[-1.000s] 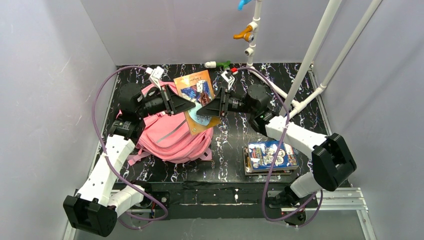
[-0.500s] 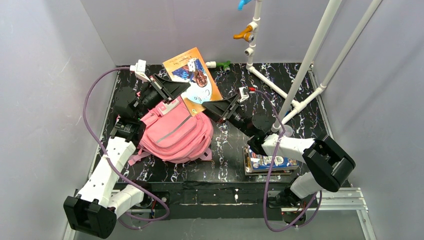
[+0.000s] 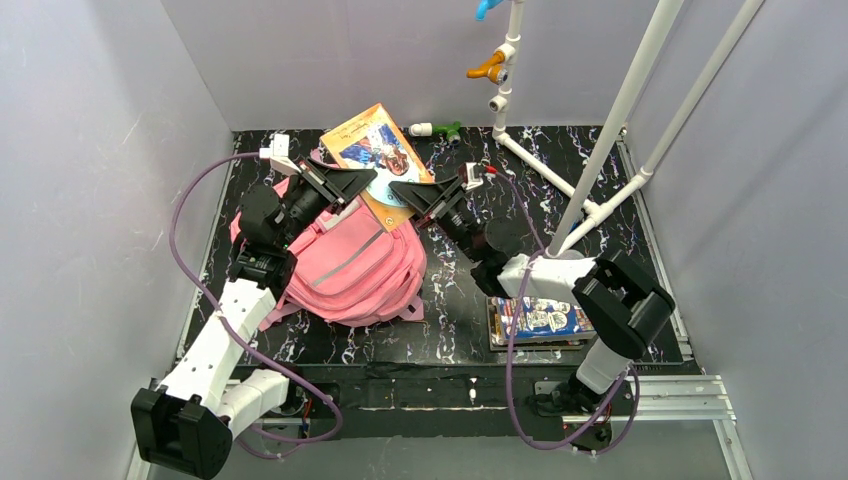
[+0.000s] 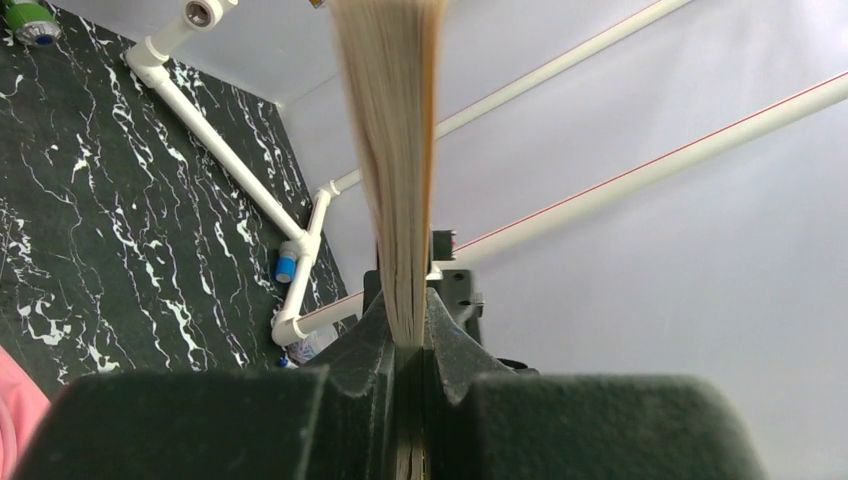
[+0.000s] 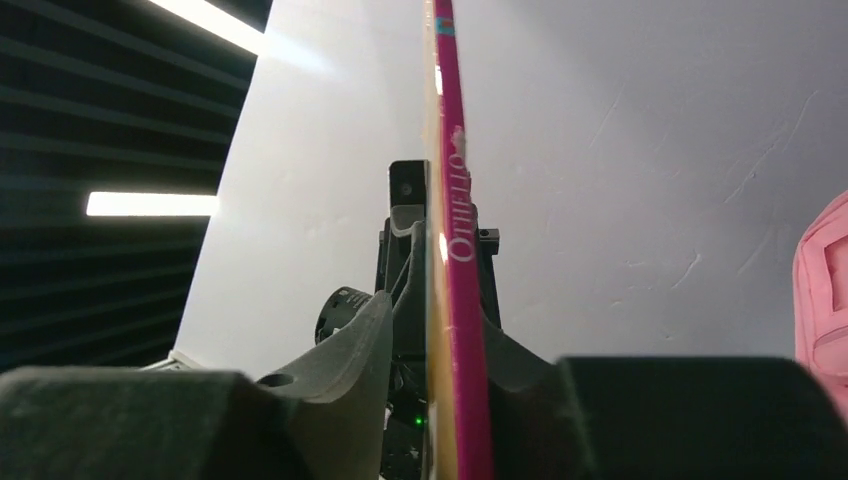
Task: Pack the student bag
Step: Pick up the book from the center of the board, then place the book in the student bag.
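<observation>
The pink student bag [image 3: 350,265] lies on the left of the black table, and its edge [image 5: 825,280] shows in the right wrist view. An orange-covered book [image 3: 375,150] is held tilted above the bag's far end. My left gripper [image 3: 358,183] is shut on the book's page edge [image 4: 395,150], which is pinched between the fingers of that gripper [image 4: 405,335]. My right gripper [image 3: 405,192] straddles the book's lower right corner. In its own view the magenta spine [image 5: 452,200] lies against the right finger, and the right gripper [image 5: 437,310] keeps a gap on the left side.
A stack of books [image 3: 545,315] lies at the front right beside the right arm. A white pipe frame [image 3: 620,110] rises at the back right, with an orange valve [image 3: 490,68] and a green fitting [image 3: 445,128]. Grey walls enclose the table.
The left gripper lifted the book up and back off the bag. The right gripper moved up and back to the book's lower corner with its jaws narrowing.
</observation>
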You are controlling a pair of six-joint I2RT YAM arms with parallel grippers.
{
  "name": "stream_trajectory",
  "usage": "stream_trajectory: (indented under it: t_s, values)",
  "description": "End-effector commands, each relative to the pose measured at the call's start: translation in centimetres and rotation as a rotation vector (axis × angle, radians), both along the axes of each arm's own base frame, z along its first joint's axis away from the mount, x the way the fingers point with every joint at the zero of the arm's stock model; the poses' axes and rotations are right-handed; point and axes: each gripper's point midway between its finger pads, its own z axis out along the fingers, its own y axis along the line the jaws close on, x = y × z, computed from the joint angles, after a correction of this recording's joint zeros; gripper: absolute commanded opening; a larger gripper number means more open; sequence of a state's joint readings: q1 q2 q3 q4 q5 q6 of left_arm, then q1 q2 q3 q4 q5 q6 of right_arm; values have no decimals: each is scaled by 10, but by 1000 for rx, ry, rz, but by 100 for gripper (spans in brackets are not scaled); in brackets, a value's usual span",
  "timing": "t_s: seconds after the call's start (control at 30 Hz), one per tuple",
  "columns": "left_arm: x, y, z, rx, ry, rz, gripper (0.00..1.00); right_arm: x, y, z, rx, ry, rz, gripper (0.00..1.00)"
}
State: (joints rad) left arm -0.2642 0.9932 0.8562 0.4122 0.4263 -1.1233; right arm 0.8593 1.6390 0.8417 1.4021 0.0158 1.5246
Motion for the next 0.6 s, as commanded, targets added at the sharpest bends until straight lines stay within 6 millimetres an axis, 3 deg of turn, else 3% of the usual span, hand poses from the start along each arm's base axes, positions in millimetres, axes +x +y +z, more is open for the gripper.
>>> stream_trajectory:
  t_s: [0.0, 0.1, 0.2, 0.23, 0.27, 0.33, 0.4, 0.47, 0.57]
  values:
    - [0, 5, -6, 0, -13, 44, 0, -8, -6, 39, 144, -18, 1, 26]
    - [-2, 4, -26, 23, 16, 33, 4, 1, -2, 25, 49, 12, -49, 4]
    - [-11, 5, -61, 168, 93, 8, 55, 16, 4, -8, -212, 54, -131, 1]
    - [-14, 14, -83, 256, 180, 40, 69, 20, 1, -21, -324, 53, -183, 1]
    - [-19, 27, -106, 365, 270, 81, 74, 26, -4, -45, -474, 72, -237, 1]
    - [-29, 60, -138, 589, 377, 172, 78, 36, -23, -72, -750, 36, -351, 1]
    - [-42, 80, -160, 771, 411, 167, 79, 44, -47, -89, -997, -38, -451, 1]
    - [-53, 79, -176, 859, 426, 72, 79, 48, -72, -107, -1209, -79, -517, 1]
    - [-70, 56, -198, 925, 446, -137, 78, 47, -100, -118, -1377, -157, -560, 1]
